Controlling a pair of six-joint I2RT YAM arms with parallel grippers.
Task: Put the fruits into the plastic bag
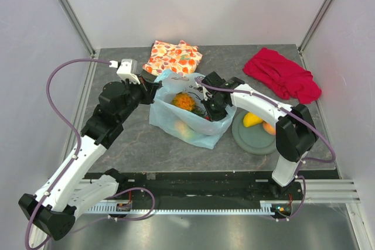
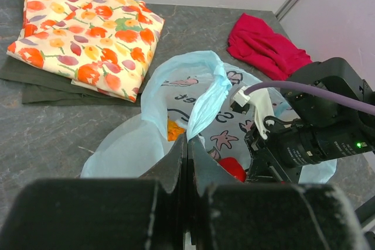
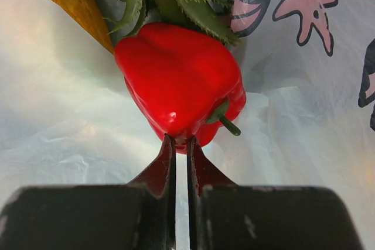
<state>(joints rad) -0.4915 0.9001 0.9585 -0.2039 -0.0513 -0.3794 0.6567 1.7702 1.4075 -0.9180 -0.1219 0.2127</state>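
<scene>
The light-blue plastic bag (image 1: pixel 161 112) sits open mid-table. My left gripper (image 1: pixel 153 84) is shut on its near handle (image 2: pixel 208 100), its tips (image 2: pixel 187 139) pinching the film. My right gripper (image 1: pixel 210 109) is down inside the bag; in the right wrist view its jaws (image 3: pixel 178 140) are nearly closed on the lower edge of the glossy red pepper (image 3: pixel 179 80). The pepper also shows in the left wrist view (image 2: pixel 233 167). The orange pineapple (image 1: pixel 184 101) and a yellow mango (image 1: pixel 183 128) lie in the bag. Another mango (image 1: pixel 252 119) and the peach (image 1: pixel 269 127) sit on the plate.
The grey-green plate (image 1: pixel 255 141) lies right of the bag, under my right forearm. An orange floral cloth (image 1: pixel 173 57) lies behind the bag and a red cloth (image 1: pixel 281 74) at the back right. White walls enclose the table.
</scene>
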